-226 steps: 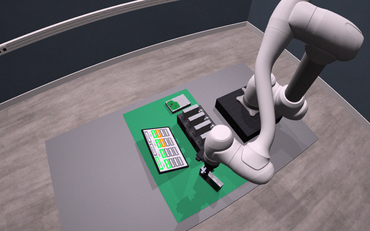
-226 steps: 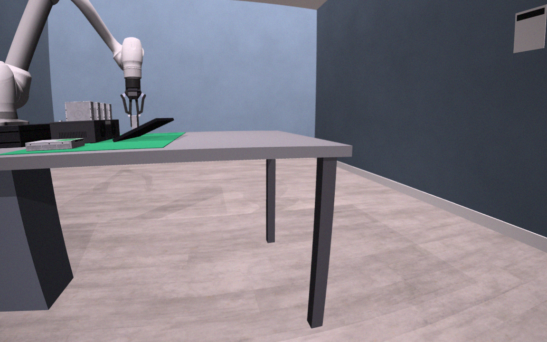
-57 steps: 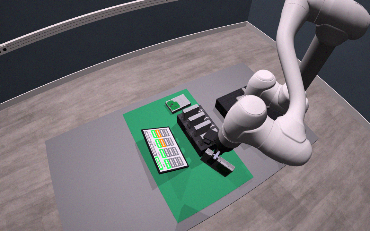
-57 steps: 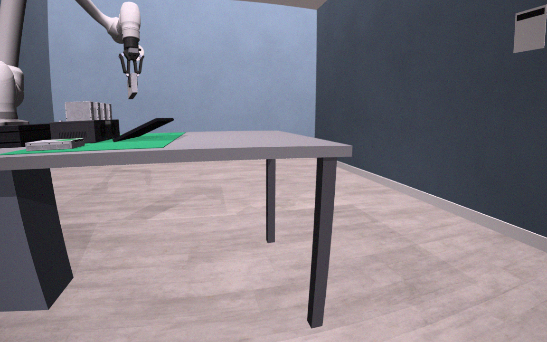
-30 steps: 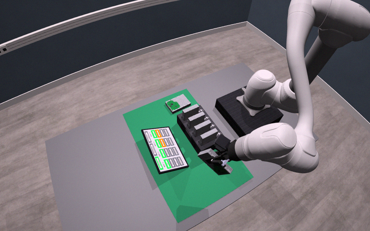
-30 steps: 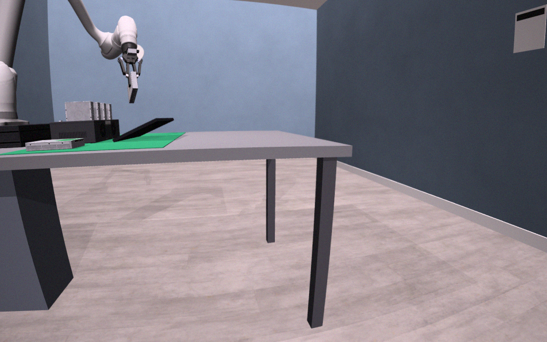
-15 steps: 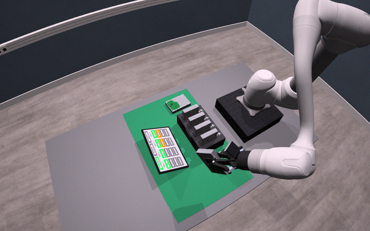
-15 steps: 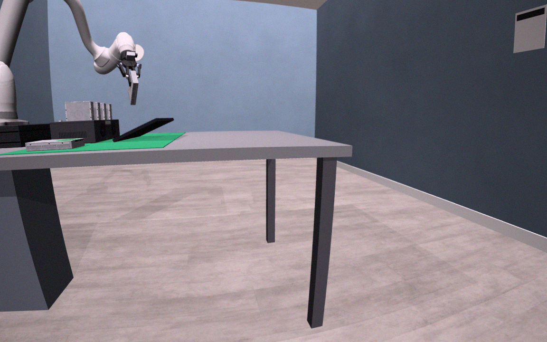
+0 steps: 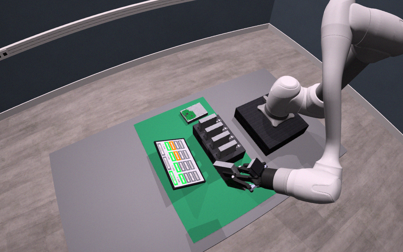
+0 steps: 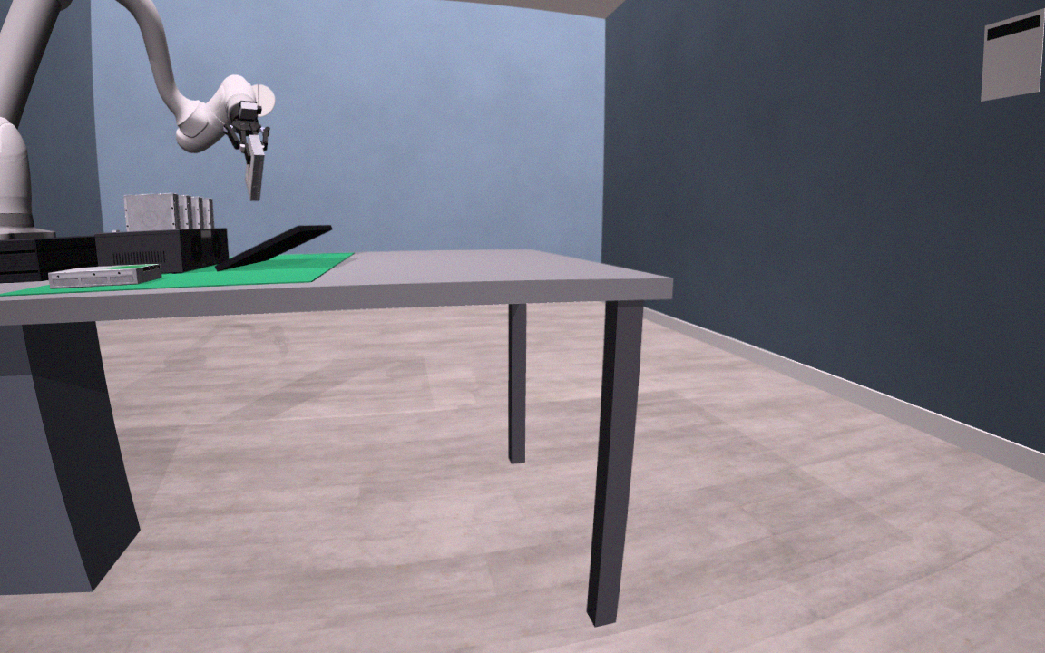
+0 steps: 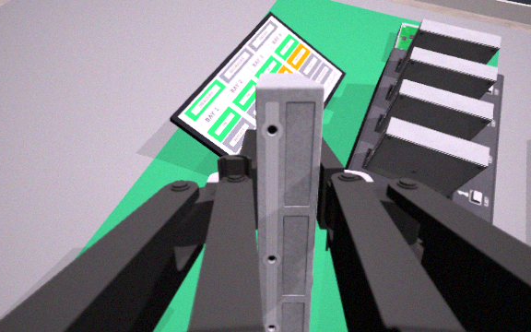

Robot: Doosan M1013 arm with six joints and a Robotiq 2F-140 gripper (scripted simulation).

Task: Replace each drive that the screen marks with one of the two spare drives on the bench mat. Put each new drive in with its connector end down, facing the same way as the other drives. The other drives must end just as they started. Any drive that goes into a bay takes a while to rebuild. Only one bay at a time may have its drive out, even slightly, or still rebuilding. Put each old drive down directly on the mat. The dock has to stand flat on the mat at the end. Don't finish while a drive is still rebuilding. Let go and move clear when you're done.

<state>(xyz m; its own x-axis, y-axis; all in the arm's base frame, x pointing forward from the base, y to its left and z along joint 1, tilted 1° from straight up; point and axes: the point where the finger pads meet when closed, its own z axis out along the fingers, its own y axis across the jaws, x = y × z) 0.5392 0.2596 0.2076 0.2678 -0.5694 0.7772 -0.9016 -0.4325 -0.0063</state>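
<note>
Arm links: smooth glossy-white rounded castings [image 9: 332,78] [image 10: 149,40], thin seam lines at joints, upper right in top view. Gripper [image 9: 240,178] [image 10: 255,146] [image 11: 280,150]: matte-black flat-sided linkage bars, round pivot pins, white accents beside fingertips.

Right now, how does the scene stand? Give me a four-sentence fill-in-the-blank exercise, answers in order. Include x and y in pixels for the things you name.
The tool [image 9: 232,175] [image 10: 252,140] [image 11: 280,150] grips a ____.
The dock [image 9: 204,147] [image 10: 149,249] [image 11: 493,184] carries ____ upright drives.
The mat [image 9: 196,203] [image 10: 295,269] [image 11: 362,23] is ____.
The screen [image 9: 179,162] [image 10: 274,246] [image 11: 229,74] shows ____ orange boxes.

Missing words: drive; four; green; two
</note>
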